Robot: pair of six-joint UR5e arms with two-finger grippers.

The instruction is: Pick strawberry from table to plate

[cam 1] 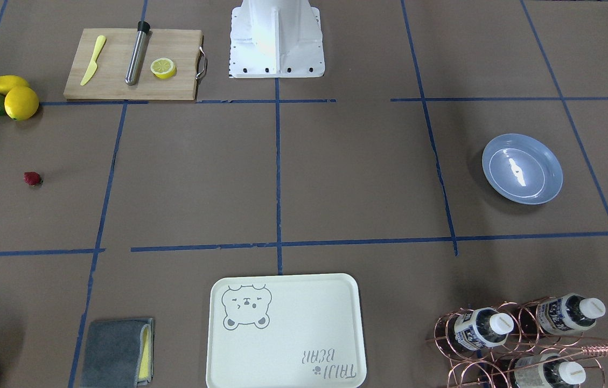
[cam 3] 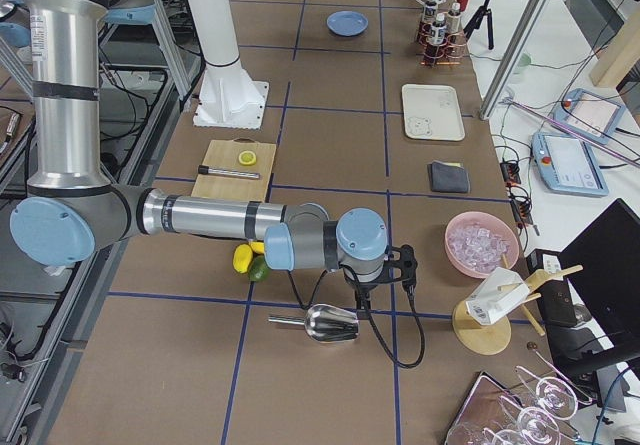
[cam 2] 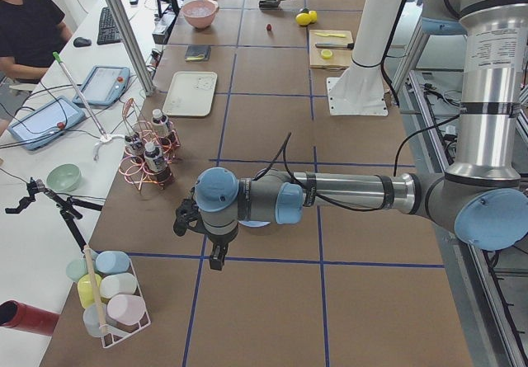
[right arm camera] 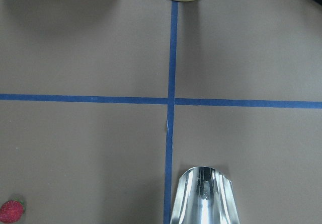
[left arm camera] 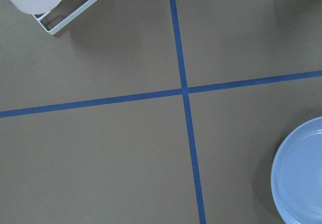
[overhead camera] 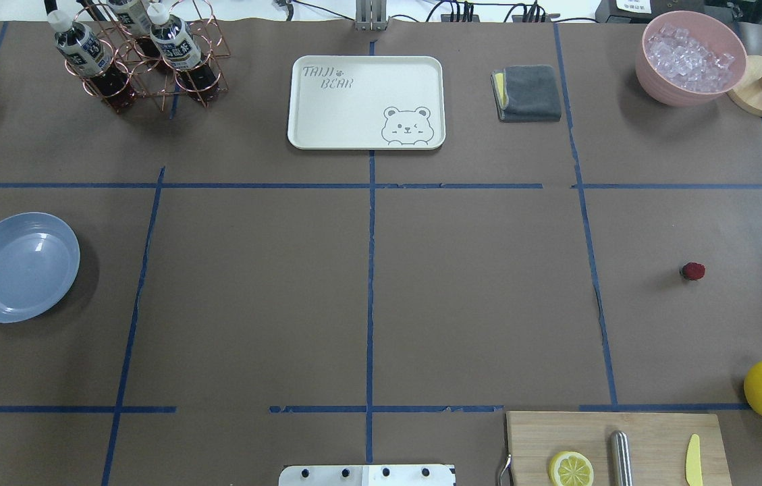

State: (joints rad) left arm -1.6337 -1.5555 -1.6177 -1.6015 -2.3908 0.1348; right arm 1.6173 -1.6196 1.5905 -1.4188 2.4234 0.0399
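strawberry (overhead camera: 692, 271) on table (overhead camera: 475, 304) far frm plate (overhead camera: 19, 266); left gripper (cam 2: 217, 256), right gripper (cam 3: 357, 295) fingers: can't tell.

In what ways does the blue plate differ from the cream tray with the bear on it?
Shape: the plate is round, the tray is rectangular with rounded corners.
Colour: the plate is plain light blue-grey, the tray is cream with a printed grey bear and lettering.
Place: the plate lies at the robot's left, the tray mid-table at the far edge.
Both lie flat on the table and hold nothing.
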